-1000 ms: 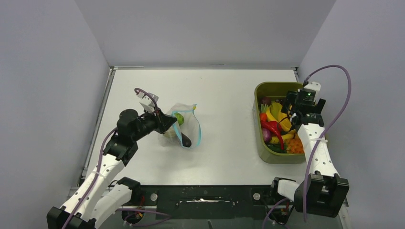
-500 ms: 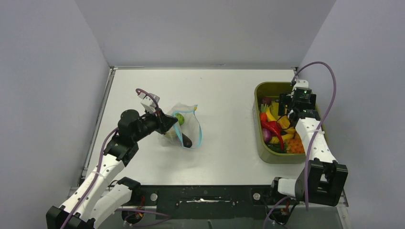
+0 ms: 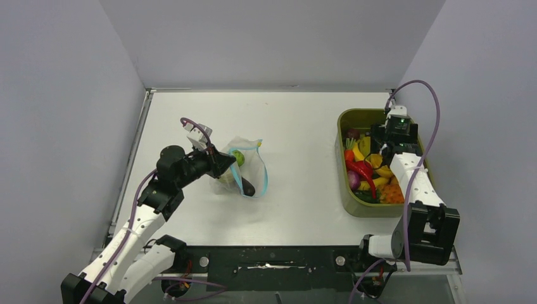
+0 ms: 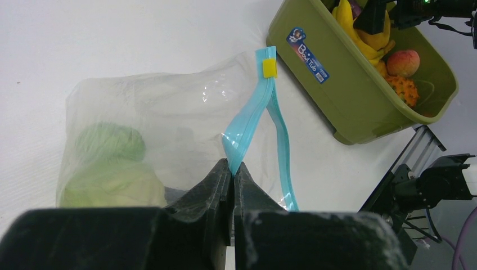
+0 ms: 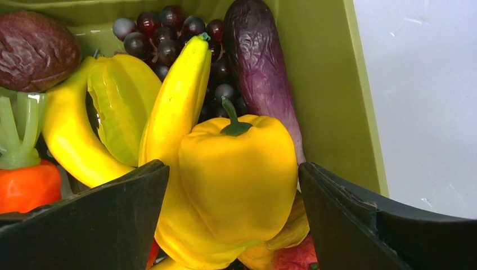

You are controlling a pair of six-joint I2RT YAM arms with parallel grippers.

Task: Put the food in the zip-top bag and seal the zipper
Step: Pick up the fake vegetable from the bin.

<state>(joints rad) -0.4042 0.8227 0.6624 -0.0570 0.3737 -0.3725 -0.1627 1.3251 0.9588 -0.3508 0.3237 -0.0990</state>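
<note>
The clear zip-top bag (image 3: 246,166) lies left of centre with a green lime (image 3: 238,157) and a dark eggplant (image 3: 247,187) in it. My left gripper (image 3: 223,163) is shut on its teal zipper strip (image 4: 247,121), holding the mouth up; the yellow slider end (image 4: 269,67) shows. My right gripper (image 3: 386,151) is open low inside the olive bin (image 3: 342,183), its fingers (image 5: 107,219) on either side of a yellow pepper (image 5: 239,174). Beside the pepper lie a banana (image 5: 174,107), a purple eggplant (image 5: 261,62) and grapes (image 5: 163,39).
The bin (image 4: 337,84) holds more food: red pepper (image 3: 362,171), carrot (image 3: 391,193), peach (image 4: 403,62). Its far wall (image 5: 332,84) stands just right of my right finger. Grey walls close in the table on three sides.
My right arm has moved towards the back of the bin and lowered into it, now around the yellow pepper. The left arm and the bag have not moved.
</note>
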